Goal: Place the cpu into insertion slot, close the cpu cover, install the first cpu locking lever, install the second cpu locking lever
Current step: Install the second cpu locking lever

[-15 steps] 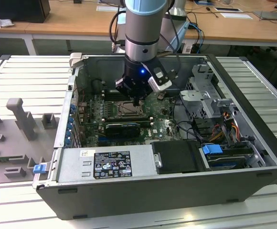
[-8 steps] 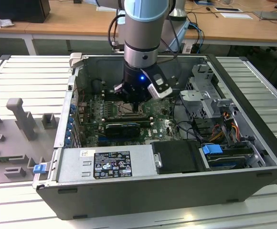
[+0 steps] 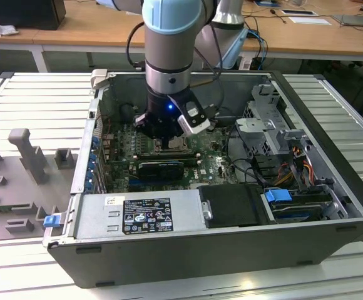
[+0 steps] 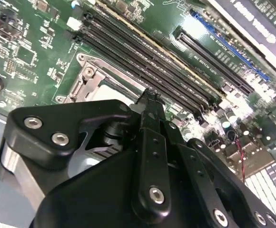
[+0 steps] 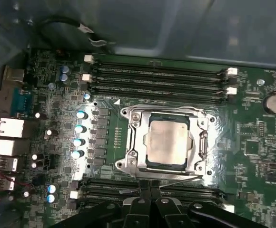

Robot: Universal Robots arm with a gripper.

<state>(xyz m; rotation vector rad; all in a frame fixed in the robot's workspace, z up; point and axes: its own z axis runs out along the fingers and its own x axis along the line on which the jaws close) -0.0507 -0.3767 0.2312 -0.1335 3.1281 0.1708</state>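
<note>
- Room: wooden desks (image 3: 75, 25) along the far side; slatted metal table (image 3: 37, 106) carrying the open computer case (image 3: 231, 250).
- Arm: reaches down into the case; gripper (image 5: 150, 192) hangs low over the motherboard (image 5: 252, 142), just beside the socket.
- Fingers: pressed together at the tips, holding nothing.
- Insertion slot (image 5: 124, 113): cpu cover (image 5: 134, 142) lies closed over it; cpu (image 5: 167, 141) seated, showing through the window.
- Risk, as I judge it: the fingertips slipping off a thin lever and scraping the memory slots (image 5: 157, 78).
</note>
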